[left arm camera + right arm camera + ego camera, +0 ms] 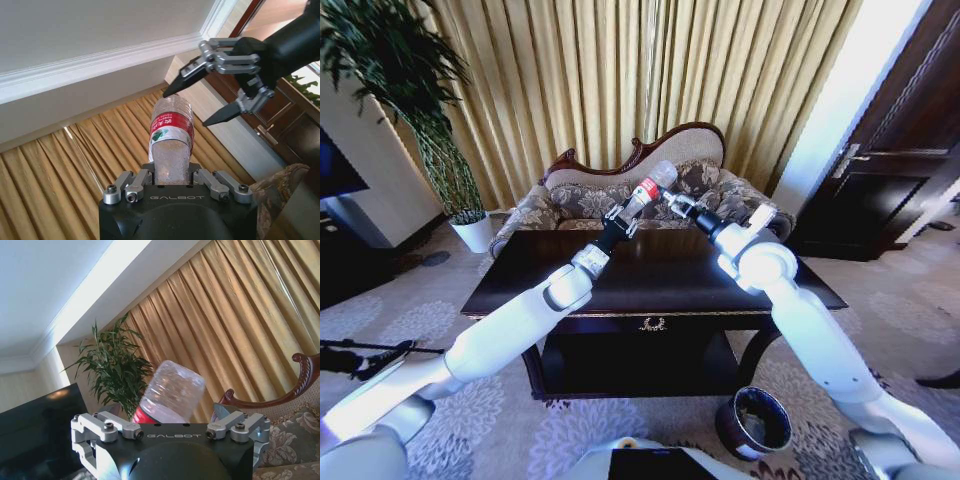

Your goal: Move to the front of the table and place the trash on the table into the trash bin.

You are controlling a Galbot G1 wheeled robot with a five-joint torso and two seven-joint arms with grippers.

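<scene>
Bottle (649, 187) was held aloft in the left pincer (623, 221), clamped by its neck end with the base pointing away, above the far part of the desk (520, 275). The right pincer (672, 203), fingers spread, was set just beside the base, ready to receive it. A clean handover would probably be best served by closing the right fingers squarely around the body before the left grip is loosened, since thin plastic may buckle or slip. The desk top was seen dark and glossy. Below the right arm, on patterned carpet, the bin (752, 421) stood open. A sofa, gold curtains and a plant were seen beyond.
</scene>
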